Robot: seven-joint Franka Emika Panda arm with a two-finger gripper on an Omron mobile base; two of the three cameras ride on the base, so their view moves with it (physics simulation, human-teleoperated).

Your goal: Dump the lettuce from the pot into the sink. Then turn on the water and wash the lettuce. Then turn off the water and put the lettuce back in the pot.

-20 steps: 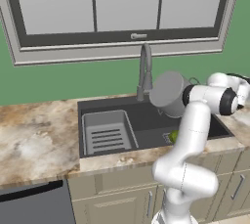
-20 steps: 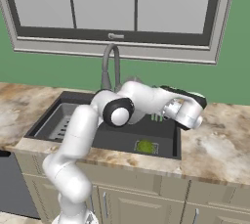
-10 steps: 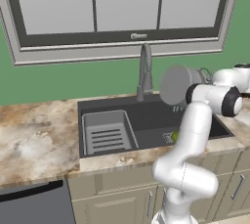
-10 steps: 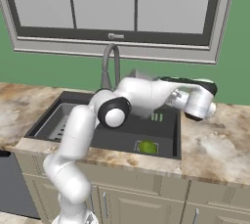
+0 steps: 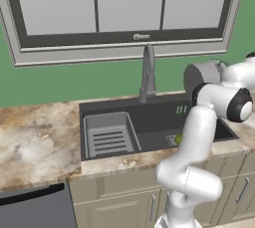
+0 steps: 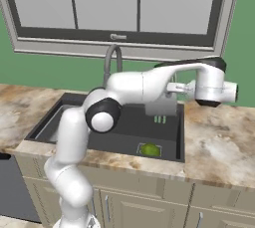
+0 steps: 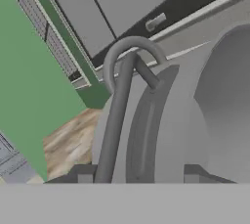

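The silver-grey pot (image 5: 201,75) hangs tipped on its side above the right end of the dark sink (image 5: 154,122), its flat bottom facing the left base camera. In the right base view the pot (image 6: 162,106) shows under the forearm. My gripper (image 7: 139,175) is shut on the pot (image 7: 219,110), one finger on each side of its rim. The small green lettuce (image 6: 150,149) lies on the sink (image 6: 124,122) floor near the front right corner, seen also as the lettuce (image 5: 178,139) beside my arm.
A grey gooseneck faucet (image 5: 148,72) rises behind the basin, and the faucet (image 7: 117,110) stands close to the pot in the hand view. A light-grey slotted rack (image 5: 108,135) fills the sink's left part. Marble counter (image 5: 35,137) lies on both sides, a window above.
The arm has swung the tipped pot to the right and slightly up, away from the faucet. The lettuce lies still in the sink.
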